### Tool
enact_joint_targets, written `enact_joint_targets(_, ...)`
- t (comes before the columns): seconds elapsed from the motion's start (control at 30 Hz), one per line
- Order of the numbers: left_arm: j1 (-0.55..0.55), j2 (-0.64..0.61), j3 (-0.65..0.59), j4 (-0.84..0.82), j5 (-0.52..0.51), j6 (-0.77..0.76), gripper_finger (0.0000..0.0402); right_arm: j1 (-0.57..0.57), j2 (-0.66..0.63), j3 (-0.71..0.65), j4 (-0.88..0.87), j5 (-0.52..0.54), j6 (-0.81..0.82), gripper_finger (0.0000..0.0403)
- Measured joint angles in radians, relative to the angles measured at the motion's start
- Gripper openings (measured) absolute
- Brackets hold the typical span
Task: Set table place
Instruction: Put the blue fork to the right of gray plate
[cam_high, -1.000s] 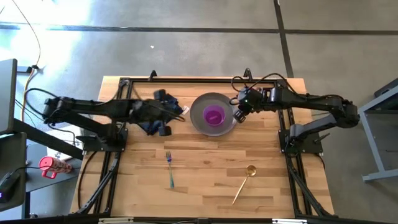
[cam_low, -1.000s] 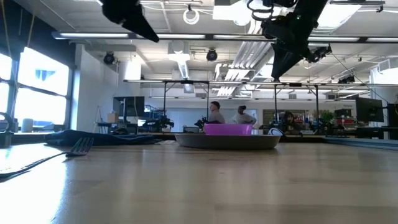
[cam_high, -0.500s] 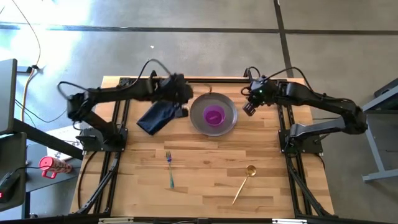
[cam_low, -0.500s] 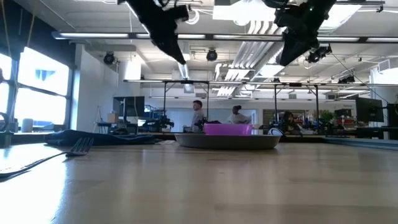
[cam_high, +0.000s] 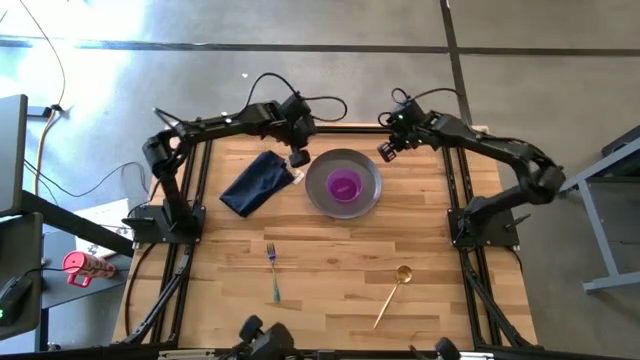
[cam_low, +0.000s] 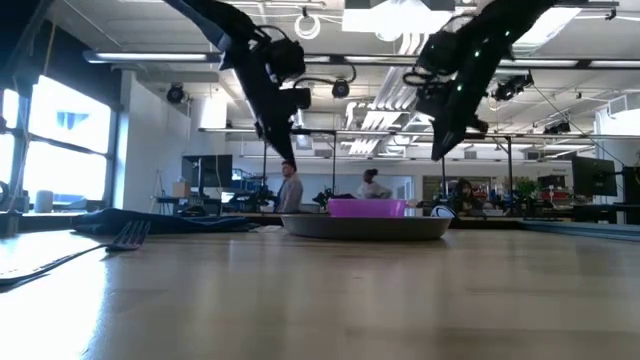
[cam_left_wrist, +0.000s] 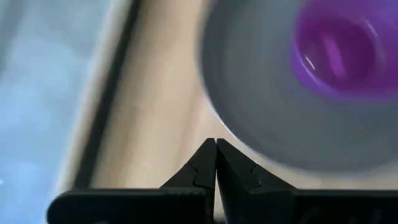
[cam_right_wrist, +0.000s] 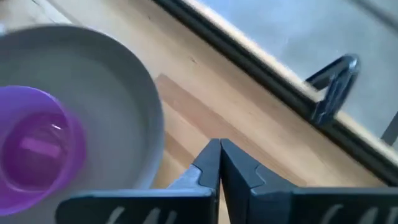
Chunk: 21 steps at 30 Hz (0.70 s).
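While plate (cam_high: 343, 186) sits between, left gripper (cam_high: 298, 159), right gripper (cam_high: 386, 151) closed

Left wrist view: plate (cam_left_wrist: 273, 124) and bowl (cam_left_wrist: 348, 46) motion-blurred, both cut off by the frame edge; table (cam_left_wrist: 155, 112) grain indistinct. Right wrist view: plate (cam_right_wrist: 124, 106) and bowl (cam_right_wrist: 34, 146) cropped at the frame edge. Low view: napkin (cam_low: 160, 222) seen edge-on, its folds unreadable; fork (cam_low: 110, 240) out of focus, handle running out of frame; bowl (cam_low: 367, 208) base hidden behind the plate (cam_low: 366, 228) rim; spoon hidden. High view: spoon (cam_high: 392, 292) detail too small to resolve.
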Motion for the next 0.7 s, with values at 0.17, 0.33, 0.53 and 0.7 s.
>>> enact_joint_targets(0.17,-0.062,-0.035,0.001,-0.112,-0.053,0.046,0.0000,0.034,0.015,0.000,0.037,-0.088,0.012,0.0000)
enact_joint_targets(0.33,-0.224,-0.152,-0.003,-0.285,-0.165,-0.085,0.0000,0.111,-0.063,0.000,0.019,-0.093,0.049,0.0000)
enact_joint_targets(0.53,-0.518,-0.268,-0.020,-0.453,-0.310,-0.543,0.0000,0.154,-0.157,0.000,-0.004,-0.083,0.055,0.0000)
enact_joint_targets(0.7,-0.735,-0.280,-0.022,-0.579,-0.393,-0.980,0.0000,0.152,-0.200,0.000,-0.011,-0.078,0.035,0.0000)
